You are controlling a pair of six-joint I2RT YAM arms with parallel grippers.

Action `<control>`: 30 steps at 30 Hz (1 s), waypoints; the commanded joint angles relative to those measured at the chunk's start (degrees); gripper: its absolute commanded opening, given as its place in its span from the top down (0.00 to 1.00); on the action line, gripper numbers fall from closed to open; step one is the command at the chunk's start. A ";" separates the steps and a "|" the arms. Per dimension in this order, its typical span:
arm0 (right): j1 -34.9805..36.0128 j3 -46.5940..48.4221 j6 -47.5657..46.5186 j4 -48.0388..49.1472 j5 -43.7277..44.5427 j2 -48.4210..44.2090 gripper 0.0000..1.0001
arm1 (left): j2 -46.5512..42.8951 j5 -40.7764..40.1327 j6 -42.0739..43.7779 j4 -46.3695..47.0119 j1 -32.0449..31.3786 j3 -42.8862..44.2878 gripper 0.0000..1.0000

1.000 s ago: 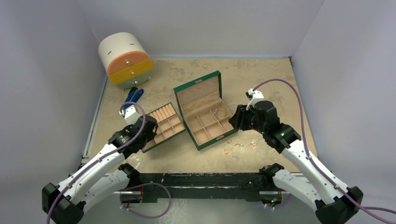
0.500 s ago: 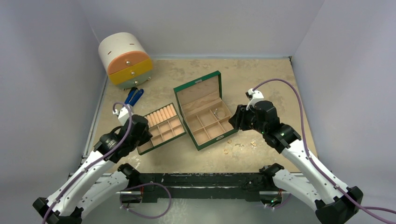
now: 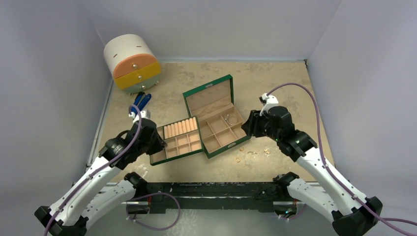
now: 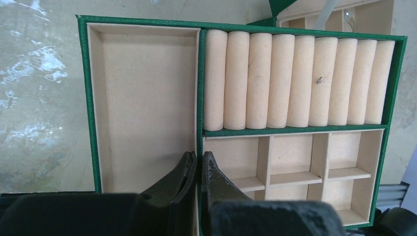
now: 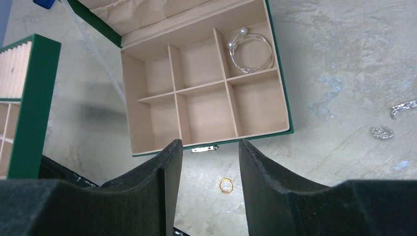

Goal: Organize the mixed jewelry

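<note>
Top view: the left tool [image 3: 153, 142] meets the tray [image 3: 183, 143] beside the open green box [image 3: 211, 101]. Loose gold jewelry [image 3: 238, 159] lies on the counter [image 3: 275, 88] just in front of the box.

Left wrist: the left tool [image 4: 199, 160] is pressed together, pinching the tray's divider wall.

Right wrist: the right tool [image 5: 210, 147] is spread above a gold ring [image 5: 225, 185]. Silver pieces [image 5: 382, 132] lie to the right, and a bracelet [image 5: 251, 51] sits in a corner compartment.

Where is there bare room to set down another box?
Free: the far right of the table, between the green box and the walls; also the narrow near strip before the tray. Crowded: by the box's front corner, where loose jewelry lies.
</note>
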 commanded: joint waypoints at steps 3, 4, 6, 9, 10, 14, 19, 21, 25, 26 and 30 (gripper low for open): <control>-0.11 0.91 0.12 0.84 2.71 -1.63 0.51 | 1.46 5.33 0.88 6.97 -0.48 3.01 1.00; -0.17 0.95 0.17 0.74 2.91 -1.73 0.51 | 1.96 5.90 0.81 7.49 -0.72 3.26 1.00; -0.16 0.98 0.44 0.73 3.45 -2.14 0.51 | 3.14 6.68 0.62 8.25 -1.41 4.07 1.00; -0.15 0.95 0.77 0.64 4.33 -2.51 0.51 | 4.86 6.10 0.25 8.38 -2.43 5.93 1.00; -0.18 1.00 0.90 0.64 4.60 -2.61 0.51 | 5.38 5.68 0.11 8.25 -2.64 6.40 1.00; -0.18 1.41 1.41 0.50 5.62 -2.79 0.51 | 6.98 5.50 -1.33 10.00 -3.32 7.13 1.00; -0.17 2.10 1.84 -0.16 7.84 -3.07 0.51 | 8.76 2.59 -4.38 12.55 -5.89 7.71 1.00; -0.14 2.22 2.06 -0.32 8.68 -3.24 0.51 | 9.69 1.15 -5.63 13.99 -8.06 7.98 1.00; -0.13 2.28 3.56 -1.34 9.76 -3.21 0.51 | 12.53 -3.06 -8.44 16.97 -14.40 8.91 1.00; -0.13 2.38 3.86 -1.68 9.97 -3.14 0.51 | 13.36 -4.24 -9.14 17.84 -16.17 9.31 1.00; -0.13 2.80 4.63 -2.96 11.75 -3.61 0.51 | 17.53 -7.90 -10.78 21.12 -22.35 11.11 1.00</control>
